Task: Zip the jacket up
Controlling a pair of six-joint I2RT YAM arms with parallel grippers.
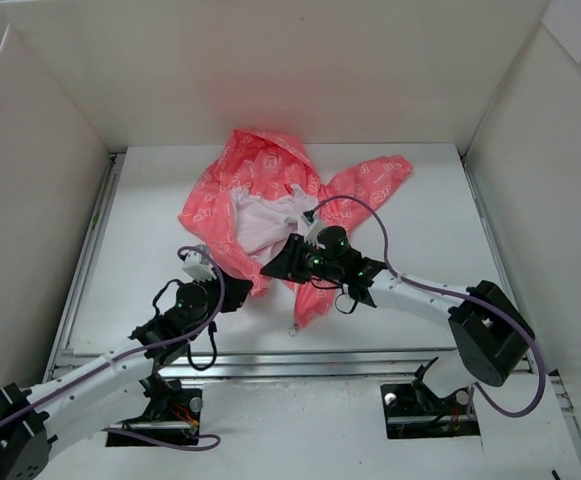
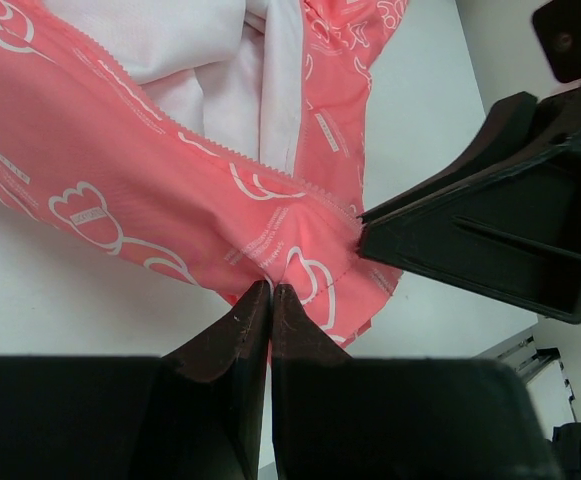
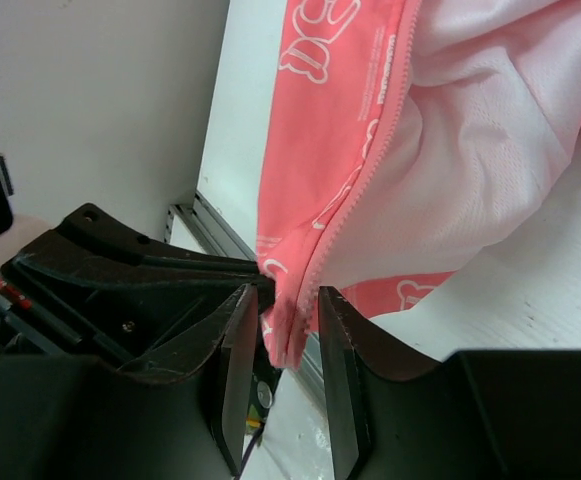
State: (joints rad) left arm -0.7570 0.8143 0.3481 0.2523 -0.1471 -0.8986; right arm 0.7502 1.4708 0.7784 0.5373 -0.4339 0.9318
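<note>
One jacket (image 1: 270,190) lies spread open on the white table (image 1: 420,250), toward the back and about midway between the side walls. Its white lining (image 1: 265,220) faces up, and one sleeve (image 1: 375,178) reaches off to the right. The hood end bunches toward the back wall (image 1: 270,70). The coral fabric carries many white printed motifs.

Two arms reach in from the near edge, and both grippers meet at the jacket's near hem, just beside each other.

The left gripper (image 1: 238,288) is clenched. In its wrist view the two fingers (image 2: 240,340) are pressed together with no gap, their tips pinching the lower corner of one front panel. Creases in the cloth run into that pinch.

The right gripper (image 1: 275,265) comes in from the right, its tips pointing left. In its wrist view its two fingers (image 3: 238,350) stand apart. One toothed zipper edge (image 3: 355,200) of a front panel hangs down into the gap between them. The cloth sits close to both inner faces, but the gap is wider than the thin fabric, so this gripper is closing but not yet clamped. The left gripper's black body shows just behind that edge.

The front stands open, with lining showing between the two pink panels.
</note>
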